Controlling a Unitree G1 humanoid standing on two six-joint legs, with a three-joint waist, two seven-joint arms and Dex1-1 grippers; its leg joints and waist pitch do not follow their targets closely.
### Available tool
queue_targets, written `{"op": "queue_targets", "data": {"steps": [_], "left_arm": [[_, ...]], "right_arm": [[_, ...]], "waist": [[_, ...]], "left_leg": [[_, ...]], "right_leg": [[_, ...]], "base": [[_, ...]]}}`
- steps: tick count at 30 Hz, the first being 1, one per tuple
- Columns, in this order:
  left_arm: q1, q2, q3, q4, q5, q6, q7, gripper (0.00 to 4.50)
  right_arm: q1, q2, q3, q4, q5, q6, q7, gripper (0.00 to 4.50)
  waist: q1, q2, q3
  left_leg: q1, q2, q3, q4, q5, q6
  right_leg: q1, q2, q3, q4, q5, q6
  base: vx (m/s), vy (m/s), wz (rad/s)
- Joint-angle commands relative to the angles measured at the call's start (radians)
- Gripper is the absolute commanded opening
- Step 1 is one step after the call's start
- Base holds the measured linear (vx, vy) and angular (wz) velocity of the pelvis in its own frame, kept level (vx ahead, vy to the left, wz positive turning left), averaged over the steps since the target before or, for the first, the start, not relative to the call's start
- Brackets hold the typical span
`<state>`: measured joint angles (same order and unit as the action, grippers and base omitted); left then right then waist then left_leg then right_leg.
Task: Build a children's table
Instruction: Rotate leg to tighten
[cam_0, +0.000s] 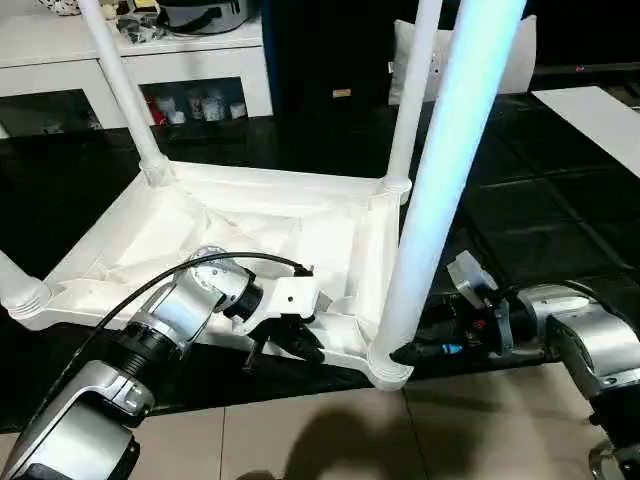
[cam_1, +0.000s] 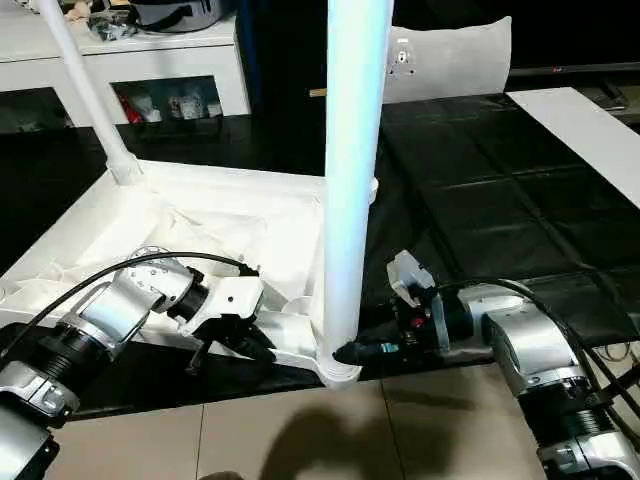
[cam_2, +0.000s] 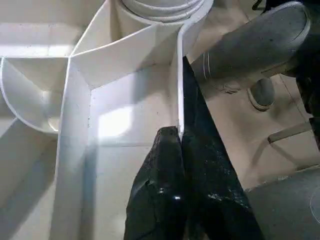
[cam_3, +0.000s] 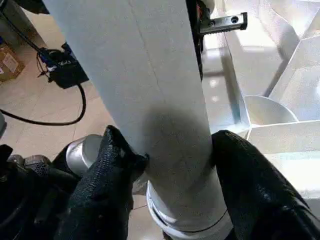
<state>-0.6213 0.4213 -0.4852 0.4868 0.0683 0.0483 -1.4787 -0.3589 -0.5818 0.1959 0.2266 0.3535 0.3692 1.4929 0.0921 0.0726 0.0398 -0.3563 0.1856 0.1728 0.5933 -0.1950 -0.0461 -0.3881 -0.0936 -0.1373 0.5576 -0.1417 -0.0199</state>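
The white table top (cam_0: 250, 215) lies upside down on the black mat, ribbed side up. A long white leg (cam_0: 440, 180) stands in its near right corner socket (cam_0: 390, 365). My right gripper (cam_3: 177, 150) is shut on this leg just above the socket, one black finger (cam_3: 115, 155) on each side. My left gripper (cam_2: 181, 135) is shut on the top's thin front rim (cam_2: 179, 90), a little left of that socket, seen from the head as the left gripper (cam_0: 285, 345). Other legs stand at the far left (cam_0: 120, 80), far right (cam_0: 412, 90) and near left (cam_0: 20, 285) corners.
A white cabinet with glass doors (cam_0: 60, 60) stands at the back left, with clutter on top. A grey cushion (cam_1: 450, 60) leans behind the table. A white board (cam_0: 600, 115) lies at the right. Tiled floor (cam_0: 300, 430) begins at the mat's front edge.
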Motion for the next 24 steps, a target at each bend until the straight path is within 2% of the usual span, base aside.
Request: {"op": "queue_targets", "data": {"steps": [1,3,4,6,7,8,9,10,11,12,13,14,15,16,17,18,19,21,22,23,24], "left_arm": [[0.021,-0.019,-0.029,-0.012,0.0,0.024,-0.011,0.0],[0.02,-0.031,-0.016,-0.011,-0.008,0.053,0.01,0.0],[0.011,-0.061,0.012,-0.005,-0.014,0.123,0.071,0.0],[0.004,-0.082,0.03,0.004,-0.016,0.165,0.117,0.0],[-0.005,-0.11,0.052,0.017,-0.02,0.21,0.171,0.0],[-0.009,-0.125,0.064,0.024,-0.025,0.233,0.195,0.0],[-0.012,-0.139,0.073,0.027,-0.03,0.26,0.216,0.0],[-0.012,-0.139,0.073,0.027,-0.03,0.26,0.216,0.0],[-0.028,-0.184,0.101,0.048,-0.031,0.32,0.299,0.0],[-0.034,-0.199,0.11,0.057,-0.03,0.342,0.327,0.0],[-0.048,-0.225,0.125,0.077,-0.024,0.363,0.378,0.0],[-0.05,-0.229,0.128,0.081,-0.023,0.367,0.387,0.0],[-0.056,-0.241,0.137,0.087,-0.019,0.379,0.413,0.0],[-0.074,-0.284,0.172,0.111,-0.023,0.407,0.494,0.0],[-0.082,-0.301,0.189,0.121,-0.025,0.414,0.534,0.0],[-0.091,-0.32,0.207,0.133,-0.027,0.42,0.575,0.0],[-0.094,-0.329,0.215,0.138,-0.028,0.424,0.593,0.0],[-0.114,-0.393,0.279,0.154,-0.055,0.443,0.698,0.0],[-0.114,-0.393,0.279,0.154,-0.055,0.443,0.698,0.0],[-0.115,-0.399,0.283,0.151,-0.054,0.444,0.709,0.0],[-0.114,-0.398,0.275,0.146,-0.04,0.438,0.718,0.0]], "right_arm": [[0.006,0.016,0.006,-0.043,0.033,0.022,0.011,2.09],[0.013,0.025,-0.004,-0.051,0.047,0.025,-0.001,2.06],[0.017,0.059,-0.033,-0.047,0.049,0.015,-0.07,2.04],[0.012,0.085,-0.048,-0.036,0.038,0.018,-0.134,2.04],[0.001,0.12,-0.063,-0.012,0.01,0.018,-0.228,2.04],[-0.01,0.144,-0.07,0.012,-0.016,0.009,-0.296,2.03],[-0.02,0.165,-0.077,0.033,-0.036,0.012,-0.356,2.01],[-0.02,0.165,-0.077,0.033,-0.036,0.012,-0.356,2.0],[-0.044,0.221,-0.092,0.081,-0.08,0.015,-0.497,2.0],[-0.05,0.237,-0.097,0.092,-0.088,0.025,-0.534,1.99],[-0.061,0.267,-0.103,0.108,-0.106,0.027,-0.597,1.97],[-0.063,0.272,-0.105,0.111,-0.109,0.028,-0.608,1.96],[-0.066,0.287,-0.109,0.117,-0.116,0.03,-0.637,1.95],[-0.086,0.342,-0.135,0.139,-0.121,0.048,-0.743,1.95],[-0.095,0.364,-0.145,0.149,-0.121,0.052,-0.784,1.95],[-0.107,0.388,-0.155,0.166,-0.129,0.045,-0.833,1.93],[-0.114,0.4,-0.16,0.176,-0.134,0.04,-0.86,1.93],[-0.168,0.498,-0.211,0.257,-0.171,-0.015,-1.076,1.93],[-0.168,0.498,-0.211,0.257,-0.171,-0.015,-1.076,1.93],[-0.173,0.51,-0.216,0.266,-0.179,-0.027,-1.103,1.93],[-0.174,0.52,-0.216,0.269,-0.178,-0.042,-1.094,1.93]], "waist": [[-0.003,-0.026,-0.059],[-0.003,-0.026,-0.059],[-0.003,-0.025,-0.058],[-0.007,-0.027,-0.055],[-0.017,-0.03,-0.05],[-0.019,-0.029,-0.048],[-0.027,-0.029,-0.045],[-0.042,-0.028,-0.043],[-0.05,-0.023,-0.044],[-0.071,-0.022,-0.041],[-0.08,-0.022,-0.04],[-0.099,-0.02,-0.04],[-0.106,-0.015,-0.041],[-0.127,-0.011,-0.04],[-0.132,-0.006,-0.041],[-0.142,-0.012,-0.042],[-0.146,-0.011,-0.041],[-0.171,-0.002,-0.041],[-0.178,-0.003,-0.042],[-0.184,-0.006,-0.043],[-0.186,-0.007,-0.044]], "left_leg": [[0.006,0.05,-0.014,-0.07,-0.226,0.069],[0.006,0.049,-0.013,-0.069,-0.22,0.071],[0.005,0.049,-0.014,-0.069,-0.223,0.071],[0.007,0.048,-0.013,-0.07,-0.233,0.06],[0.009,0.039,-0.014,-0.069,-0.261,0.047],[0.012,0.034,-0.015,-0.066,-0.274,0.043],[0.017,0.029,-0.015,-0.063,-0.298,0.035],[0.013,0.027,-0.021,-0.064,-0.322,0.027],[0.017,0.029,-0.023,-0.063,-0.336,0.021],[0.021,0.027,-0.025,-0.06,-0.378,0.013],[0.02,0.026,-0.029,-0.059,-0.399,0.012],[0.021,0.027,-0.031,-0.059,-0.424,0.016],[0.023,0.028,-0.033,-0.058,-0.439,0.018],[0.018,0.03,-0.036,-0.062,-0.462,0.018],[0.023,0.029,-0.038,-0.06,-0.47,0.016],[0.02,0.027,-0.04,-0.061,-0.478,0.017],[0.023,0.027,-0.038,-0.06,-0.483,0.02],[0.023,0.027,-0.043,-0.059,-0.506,0.012],[0.019,0.029,-0.046,-0.061,-0.515,0.01],[0.013,0.03,-0.047,-0.064,-0.514,0.015],[0.01,0.028,-0.046,-0.064,-0.501,0.021]], "right_leg": [[0.044,-0.071,0.056,-0.076,-0.476,-0.116],[0.044,-0.07,0.056,-0.075,-0.469,-0.118],[0.043,-0.07,0.055,-0.076,-0.474,-0.118],[0.042,-0.07,0.054,-0.08,-0.498,-0.112],[0.04,-0.069,0.047,-0.09,-0.566,-0.089],[0.037,-0.068,0.043,-0.096,-0.6,-0.075],[0.033,-0.068,0.035,-0.106,-0.652,-0.053],[0.035,-0.066,0.027,-0.11,-0.673,-0.036],[0.033,-0.066,0.026,-0.112,-0.676,-0.031],[0.029,-0.062,0.016,-0.118,-0.687,-0.025],[0.031,-0.062,0.009,-0.121,-0.693,-0.019],[0.033,-0.062,0.001,-0.127,-0.687,-0.009],[0.036,-0.064,-0.006,-0.13,-0.682,-0.008],[0.04,-0.065,-0.009,-0.135,-0.665,-0.003],[0.037,-0.067,-0.013,-0.136,-0.66,-0.008],[0.042,-0.066,-0.019,-0.138,-0.657,-0.005],[0.039,-0.064,-0.019,-0.141,-0.658,-0.004],[0.039,-0.068,-0.034,-0.144,-0.654,-0.004],[0.044,-0.069,-0.036,-0.14,-0.646,-0.003],[0.048,-0.072,-0.034,-0.139,-0.631,0.002],[0.047,-0.078,-0.027,-0.136,-0.626,-0.005]], "base": [[0.0,0.0,0.0],[0.0,0.0,0.0],[0.0,0.0,0.0],[0.0,0.0,0.0],[0.0,0.0,0.0],[0.0,0.0,0.0],[0.0,0.0,0.0],[0.0,0.0,0.0],[0.0,0.0,0.0],[0.0,0.0,0.0],[0.0,0.0,0.0],[0.0,0.0,0.0],[0.0,0.0,0.0],[0.0,0.0,0.0],[0.0,0.0,0.0],[0.0,0.0,0.0],[0.0,0.0,0.0],[0.0,0.0,0.0],[0.0,0.0,0.0],[0.0,0.0,0.0],[0.0,0.0,0.0]]}}
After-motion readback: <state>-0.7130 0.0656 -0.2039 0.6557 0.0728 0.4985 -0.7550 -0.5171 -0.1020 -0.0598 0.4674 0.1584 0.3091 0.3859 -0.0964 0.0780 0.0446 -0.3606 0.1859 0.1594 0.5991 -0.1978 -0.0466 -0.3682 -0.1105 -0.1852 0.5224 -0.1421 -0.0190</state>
